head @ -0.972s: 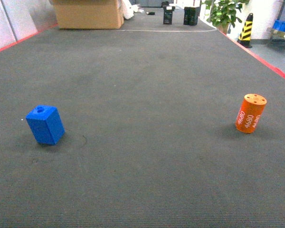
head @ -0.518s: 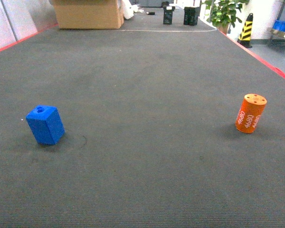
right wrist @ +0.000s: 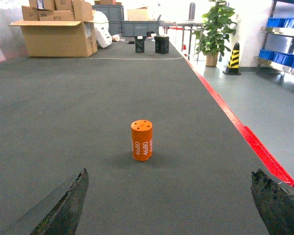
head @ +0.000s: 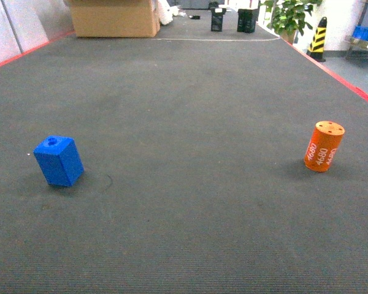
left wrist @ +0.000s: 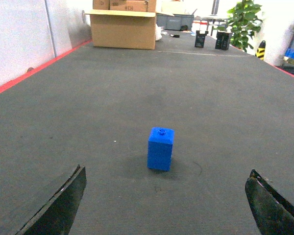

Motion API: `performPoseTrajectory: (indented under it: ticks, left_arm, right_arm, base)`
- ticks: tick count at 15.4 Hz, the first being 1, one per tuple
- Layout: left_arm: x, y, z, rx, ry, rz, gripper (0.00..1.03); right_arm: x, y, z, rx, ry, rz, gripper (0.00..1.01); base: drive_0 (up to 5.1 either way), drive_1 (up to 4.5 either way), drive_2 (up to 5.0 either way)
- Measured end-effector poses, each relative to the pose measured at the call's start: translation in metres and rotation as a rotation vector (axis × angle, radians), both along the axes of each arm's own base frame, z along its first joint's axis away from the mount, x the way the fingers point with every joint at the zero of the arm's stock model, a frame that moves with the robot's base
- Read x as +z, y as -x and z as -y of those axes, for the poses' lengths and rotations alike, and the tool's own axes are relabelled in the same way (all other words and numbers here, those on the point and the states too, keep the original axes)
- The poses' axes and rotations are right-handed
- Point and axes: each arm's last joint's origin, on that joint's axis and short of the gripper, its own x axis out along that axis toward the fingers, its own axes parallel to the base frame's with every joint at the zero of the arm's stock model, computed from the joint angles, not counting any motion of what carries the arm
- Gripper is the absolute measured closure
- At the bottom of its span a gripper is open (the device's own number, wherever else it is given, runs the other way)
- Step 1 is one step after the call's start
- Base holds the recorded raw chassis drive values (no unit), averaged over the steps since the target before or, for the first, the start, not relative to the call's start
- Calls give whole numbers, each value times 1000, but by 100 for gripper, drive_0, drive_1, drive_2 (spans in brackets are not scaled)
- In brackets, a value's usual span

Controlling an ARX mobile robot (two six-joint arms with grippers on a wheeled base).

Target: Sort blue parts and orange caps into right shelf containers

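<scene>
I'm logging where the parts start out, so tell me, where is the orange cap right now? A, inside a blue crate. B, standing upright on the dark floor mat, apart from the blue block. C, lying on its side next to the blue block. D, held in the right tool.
B: the orange cap stands upright on the dark mat, far from the blue block, and the right tool is open and short of it.

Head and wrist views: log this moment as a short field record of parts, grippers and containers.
surface: dark grey carpet floor
blue part: small bright-blue rectangular block, upright, left side
orange cap: small orange "4680" cylinder, upright, right side
left gripper: open, facing block, apart from it
right gripper: open, facing cylinder, apart from it
containers: blue crates on steel shelf, far right
</scene>
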Motion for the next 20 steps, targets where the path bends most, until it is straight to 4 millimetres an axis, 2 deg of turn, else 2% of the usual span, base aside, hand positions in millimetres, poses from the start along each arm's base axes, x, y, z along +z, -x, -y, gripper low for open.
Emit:
performPoseTrajectory:
  ticks: [13,14,15,17,18,20]
  left_arm:
    - [0,0,0,0,0,0,5]
    - [0,0,0,0,0,0,5]
    - [0,0,0,-1,0,0,5]
    - [0,0,0,0,0,0,5]
    - [0,0,0,0,0,0,5]
    - [0,0,0,0,0,0,5]
  right_arm:
    - [0,0,0,0,0,0,3]
    - [-3,-1,-1,-53,25,-132,3]
    - [-5,-10,2,-104,39,-229,3]
    - [3,-36,13,-131,28,-257,3]
    - [14,-59,17,-138,39,-239,3]
    - [26,-131,22,-84,31,-268,3]
  base:
    - [0,0,0]
    - [0,0,0]
    - [0,0,0]
    - [0,0,0]
    - [0,0,0]
    - [0,0,0]
